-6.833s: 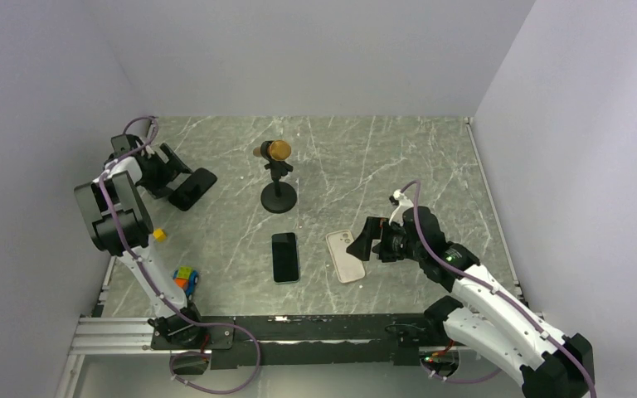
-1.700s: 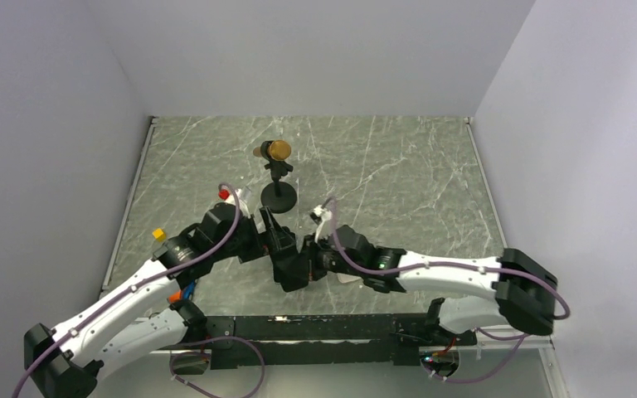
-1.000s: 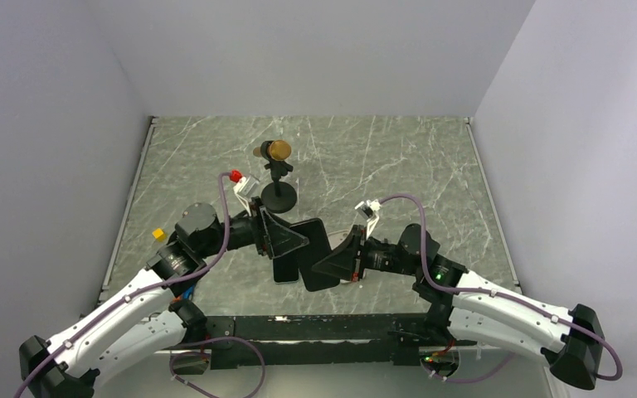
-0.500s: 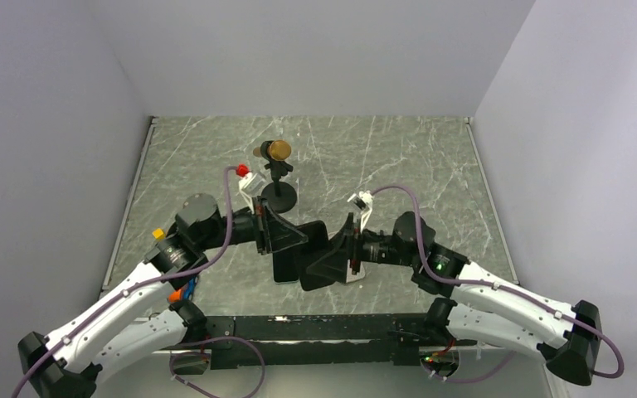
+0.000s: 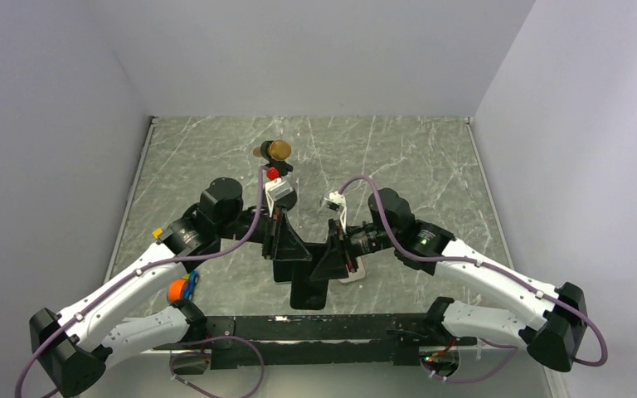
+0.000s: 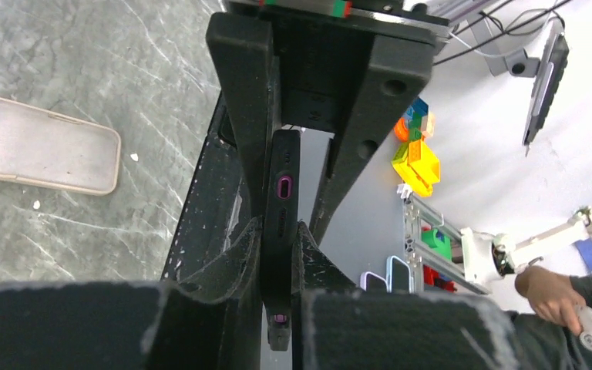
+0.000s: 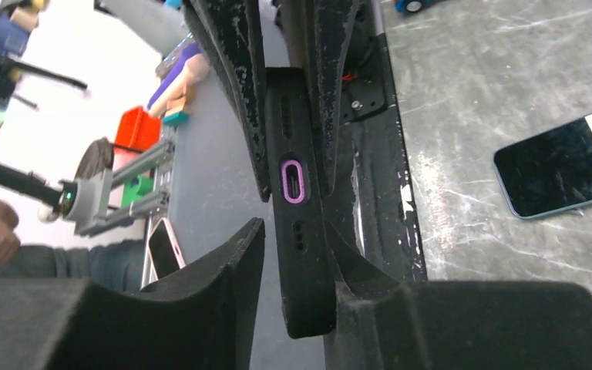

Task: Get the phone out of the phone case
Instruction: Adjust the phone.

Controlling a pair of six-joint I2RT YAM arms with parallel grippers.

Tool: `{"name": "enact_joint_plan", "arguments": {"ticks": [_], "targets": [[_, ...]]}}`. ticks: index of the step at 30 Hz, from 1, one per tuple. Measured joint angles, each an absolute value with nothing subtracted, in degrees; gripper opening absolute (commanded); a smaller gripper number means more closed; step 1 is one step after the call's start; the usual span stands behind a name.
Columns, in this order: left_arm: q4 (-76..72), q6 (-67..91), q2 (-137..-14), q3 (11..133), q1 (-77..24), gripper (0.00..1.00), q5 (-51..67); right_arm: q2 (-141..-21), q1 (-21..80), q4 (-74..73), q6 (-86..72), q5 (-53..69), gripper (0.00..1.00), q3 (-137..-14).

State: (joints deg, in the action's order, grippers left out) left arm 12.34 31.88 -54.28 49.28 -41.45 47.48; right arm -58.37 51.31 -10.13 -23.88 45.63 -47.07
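Note:
A black phone case (image 5: 308,288) hangs above the table's near edge between both arms. The phone cannot be told apart from it. The wrist views show it edge-on, with a purple-ringed port (image 7: 294,191). My left gripper (image 5: 293,257) is shut on the case (image 6: 281,193), with both fingers pressed flat against its faces. My right gripper (image 5: 322,269) faces it from the other side. In the right wrist view, one of its fingers (image 7: 341,262) touches the case (image 7: 297,254), while the other finger (image 7: 235,250) stands off with a clear gap.
A bare dark phone (image 7: 559,173) and an empty beige case (image 6: 38,150) lie on the marble under the arms. A microphone on a stand (image 5: 278,152) stands behind them. Small coloured toys (image 5: 181,288) lie at the left front. The black front rail (image 5: 240,327) runs just below the held case.
My left gripper has carried the case toward the near edge and turned it more upright. My left gripper has shut on it. My right jaws are closing on it.

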Motion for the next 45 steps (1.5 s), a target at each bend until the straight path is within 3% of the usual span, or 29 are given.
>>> {"name": "enact_joint_plan", "arguments": {"ticks": [2,7,9,10,11,12,18,23,26,28,34,42,45], "targets": [[13.6,30.9,-54.6,50.3,-41.5,0.0,48.7,-58.6,50.9,-10.2,-23.4,48.1,0.27,-47.1],[14.5,29.6,-55.3,52.0,-41.6,0.01,51.6,-59.3,50.0,-8.5,-23.9,52.7,0.0,-47.1],[14.7,29.6,-55.4,52.0,-41.6,0.37,51.8,-59.9,49.7,-8.5,-24.1,53.4,0.0,-47.3],[14.9,29.6,-55.4,52.0,-41.6,0.71,51.8,-60.1,49.7,-8.6,-24.2,53.3,0.0,-47.4],[15.1,29.4,-55.5,52.1,-41.5,0.94,51.5,-60.2,49.6,-8.8,-24.2,52.7,0.0,-47.6],[15.2,29.6,-55.5,52.4,-41.5,0.99,50.7,-60.2,49.6,-9.0,-24.2,51.9,0.0,-47.7],[14.9,30.3,-51.5,52.8,-41.1,0.99,43.4,-55.9,45.3,-9.4,-27.1,46.1,0.0,-47.6],[10.7,32.8,-42.2,47.8,-39.9,0.76,37.1,-47.6,40.0,-8.6,-30.0,43.0,0.0,-47.1],[7.5,34.6,-39.0,43.9,-39.7,0.75,35.9,-44.8,38.4,-8.1,-30.9,42.8,0.0,-47.5],[4.5,36.2,-39.0,41.3,-39.7,0.74,36.6,-44.6,38.0,-8.1,-31.2,42.5,0.0,-48.2],[-2.2,39.7,-41.2,36.1,-40.2,0.58,40.9,-44.8,37.3,-8.7,-32.9,41.5,0.0,-50.9],[-7.8,39.9,-42.4,36.6,-41.4,0.51,47.5,-47.1,36.6,-7.5,-37.1,42.2,0.0,-51.9],[-8.6,39.8,-43.0,36.7,-41.5,0.39,48.3,-47.2,36.6,-7.0,-38.2,42.6,0.0,-51.9]]}}
